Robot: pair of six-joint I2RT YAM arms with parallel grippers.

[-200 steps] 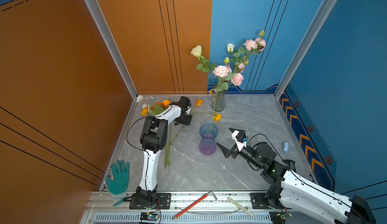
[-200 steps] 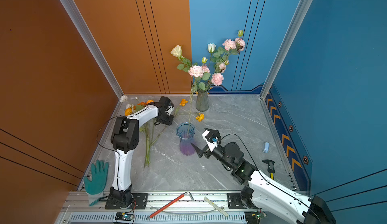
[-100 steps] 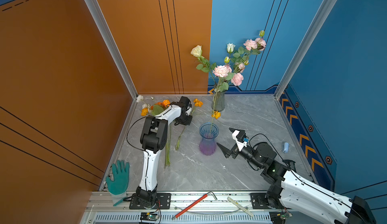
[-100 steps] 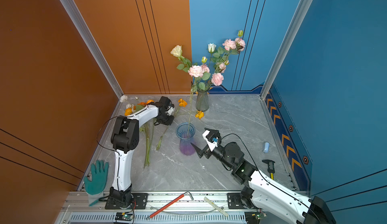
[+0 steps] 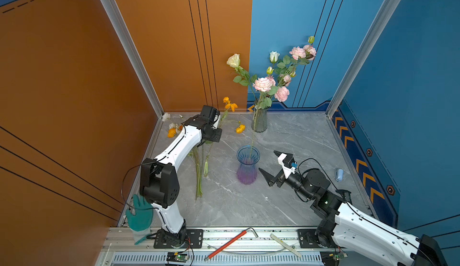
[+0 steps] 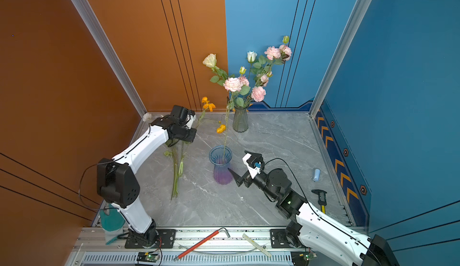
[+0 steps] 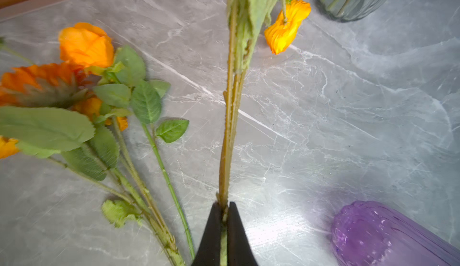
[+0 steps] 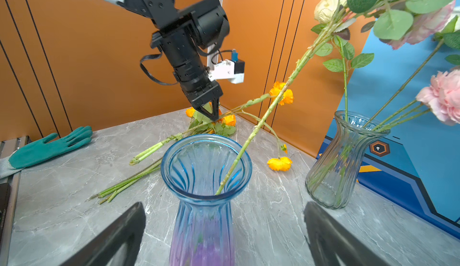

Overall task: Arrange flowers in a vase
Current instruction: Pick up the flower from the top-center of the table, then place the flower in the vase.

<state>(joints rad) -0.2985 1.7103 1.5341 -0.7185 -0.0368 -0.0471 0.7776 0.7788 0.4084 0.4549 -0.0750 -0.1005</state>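
Both top views show me the left gripper (image 5: 211,138) near the back-left corner. The orange-bloomed stem (image 5: 224,116) tilts from it, blooms raised toward the back wall (image 5: 179,53).

Left wrist: the jaws are pinched tight on that stem, which runs straight out over bare marble (image 7: 348,128).

Right wrist: the right gripper (image 8: 223,205) is spread wide and empty. The blue vase (image 8: 165,170) stands between its fingers, with gaps either side.

Orange flower (image 7: 286,28), blue-to-purple vase (image 5: 247,175), grey-marbled table (image 5: 298,133)

Pretty clearly a robot lab test cell: orange and blue panel walls (image 5: 174,41) on aluminium posts (image 5: 127,43), robot arm bases (image 5: 174,238) bolted to a slotted rail (image 5: 214,235) along the front edge of the bench (image 5: 298,140), hex key (image 5: 227,244) and bare circuit board (image 5: 177,256) lying there.
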